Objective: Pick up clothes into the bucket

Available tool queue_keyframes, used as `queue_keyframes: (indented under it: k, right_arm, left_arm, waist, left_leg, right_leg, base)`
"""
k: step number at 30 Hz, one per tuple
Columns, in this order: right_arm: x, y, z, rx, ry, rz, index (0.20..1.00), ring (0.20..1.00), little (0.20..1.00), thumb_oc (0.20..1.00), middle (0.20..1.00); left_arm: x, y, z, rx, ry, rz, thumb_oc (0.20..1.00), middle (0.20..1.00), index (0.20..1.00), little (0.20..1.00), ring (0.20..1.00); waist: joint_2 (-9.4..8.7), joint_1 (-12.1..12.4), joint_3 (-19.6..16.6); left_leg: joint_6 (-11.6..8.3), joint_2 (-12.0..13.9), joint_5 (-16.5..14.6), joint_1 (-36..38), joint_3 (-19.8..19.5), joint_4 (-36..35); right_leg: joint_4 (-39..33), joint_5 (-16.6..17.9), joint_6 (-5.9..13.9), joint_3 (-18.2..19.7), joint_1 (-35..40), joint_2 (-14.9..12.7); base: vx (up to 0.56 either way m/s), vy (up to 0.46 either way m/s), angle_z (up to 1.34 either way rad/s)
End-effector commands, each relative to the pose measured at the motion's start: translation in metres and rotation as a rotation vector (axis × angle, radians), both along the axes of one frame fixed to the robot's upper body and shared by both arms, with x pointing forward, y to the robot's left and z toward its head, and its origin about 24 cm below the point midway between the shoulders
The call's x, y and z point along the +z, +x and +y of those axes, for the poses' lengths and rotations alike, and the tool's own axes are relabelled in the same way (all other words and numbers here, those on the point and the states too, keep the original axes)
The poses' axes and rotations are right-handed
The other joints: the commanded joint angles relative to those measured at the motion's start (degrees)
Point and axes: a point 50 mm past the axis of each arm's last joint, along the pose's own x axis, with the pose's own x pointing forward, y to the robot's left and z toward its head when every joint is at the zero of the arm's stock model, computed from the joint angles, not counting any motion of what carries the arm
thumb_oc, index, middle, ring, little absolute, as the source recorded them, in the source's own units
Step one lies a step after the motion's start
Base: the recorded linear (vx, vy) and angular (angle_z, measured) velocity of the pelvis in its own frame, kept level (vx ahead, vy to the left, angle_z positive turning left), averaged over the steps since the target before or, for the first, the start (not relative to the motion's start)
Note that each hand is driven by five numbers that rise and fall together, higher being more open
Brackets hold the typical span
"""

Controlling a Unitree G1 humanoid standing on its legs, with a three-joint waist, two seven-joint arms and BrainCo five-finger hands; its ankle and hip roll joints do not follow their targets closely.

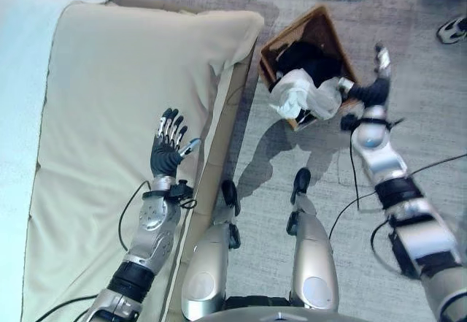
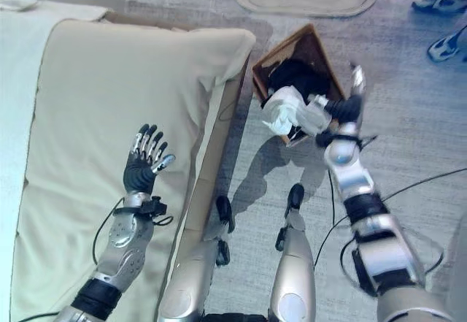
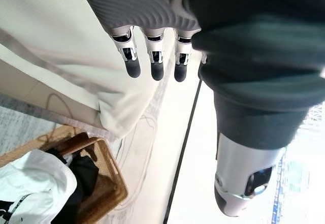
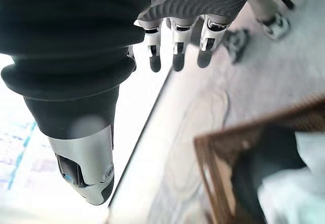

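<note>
We see a cream-covered bed [image 1: 124, 117] along the robot's left, and grey floor [image 1: 408, 117] beside it. Just off the bed's far corner stands a brown wicker basket [image 1: 321, 26] holding dark clothes [image 1: 310, 59] with a white garment [image 1: 299, 96] heaped over its near rim. Our left hand [image 1: 166, 150] hovers over the bed near its floor-side edge — fingers straight, holding nothing. Our right hand [image 1: 379, 70] hangs beside the basket's near corner — fingers spread straight, empty too.

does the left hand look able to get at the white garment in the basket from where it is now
Probably not as it stands. The left hand hovers open over the bed, and the basket with the white garment sits on the floor past the bed's edge, beside the right hand.
</note>
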Motion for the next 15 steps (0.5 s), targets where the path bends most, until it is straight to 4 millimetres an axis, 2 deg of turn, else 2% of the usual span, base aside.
queue_keyframes:
  k: [1, 5, 8, 10, 13, 15]
  right_arm:
    - [0.006, -0.008, 0.008, 0.100, 0.036, -0.080, 1.000, 1.000, 1.000, 1.000, 1.000]
    - [-0.041, -0.037, 0.014, 0.176, 0.141, 0.044, 1.000, 1.000, 1.000, 1.000, 1.000]
    - [-0.061, -0.051, 0.019, 0.220, 0.166, 0.117, 1.000, 1.000, 1.000, 1.000, 1.000]
    - [-0.067, -0.054, 0.021, 0.229, 0.183, 0.136, 1.000, 1.000, 1.000, 1.000, 1.000]
    - [-0.089, -0.069, 0.032, 0.278, 0.317, 0.204, 1.000, 1.000, 1.000, 1.000, 1.000]
    - [-0.096, -0.073, 0.037, 0.294, 0.336, 0.232, 1.000, 1.000, 1.000, 1.000, 1.000]
  left_arm:
    - [-0.003, -0.006, 0.010, 0.013, 0.054, -0.010, 1.000, 1.000, 1.000, 1.000, 1.000]
    - [-0.027, -0.018, 0.019, 0.037, 0.075, 0.088, 1.000, 1.000, 1.000, 1.000, 1.000]
    - [-0.038, -0.025, 0.026, 0.060, 0.088, 0.142, 1.000, 1.000, 1.000, 1.000, 1.000]
    - [-0.043, -0.028, 0.028, 0.067, 0.100, 0.163, 1.000, 1.000, 1.000, 1.000, 1.000]
    - [-0.057, -0.037, 0.030, 0.070, 0.129, 0.235, 1.000, 1.000, 1.000, 1.000, 1.000]
    - [-0.064, -0.039, 0.030, 0.073, 0.137, 0.269, 1.000, 1.000, 1.000, 1.000, 1.000]
  waist:
    - [-2.51, 0.5, -4.7]
    - [-3.32, 0.5, -8.7]
    - [-3.81, 0.7, -11.0]
    - [-3.87, 0.7, -11.7]
    - [-3.98, 0.8, -14.7]
    - [-3.94, 1.2, -15.8]
  left_leg:
    - [-5.09, 3.7, -0.8, 1.8, -4.4, -0.8]
    - [-5.33, 4.5, -0.4, 6.6, -5.1, -2.7]
    - [-5.48, 4.9, -0.6, 9.1, -5.5, -3.3]
    - [-5.59, 5.1, -0.7, 10.0, -5.4, -3.5]
    - [-5.87, 5.5, -1.1, 12.2, -5.1, -4.1]
    - [-5.85, 5.5, -1.2, 13.0, -5.5, -4.2]
  right_leg:
    - [0.0, 1.1, 6.65, 0.1, 3.9, -5.6]
    - [-1.7, 0.5, 7.02, -1.7, 9.3, -5.3]
    - [-3.0, 0.3, 7.05, -2.4, 12.2, -4.8]
    - [-3.7, 0.3, 7.09, -2.9, 13.3, -4.6]
    - [-5.6, 0.1, 7.27, -4.1, 16.3, -4.2]
    - [-5.6, -0.1, 7.25, -4.3, 17.4, -4.3]
  base:
    - [0.12, -0.029, 0.01]
    - [0.11, -0.023, 0.06]
    - [0.10, -0.019, 0.13]
    - [0.05, -0.013, 0.05]
    - [0.08, -0.015, 0.07]
    - [0.09, -0.014, 0.03]
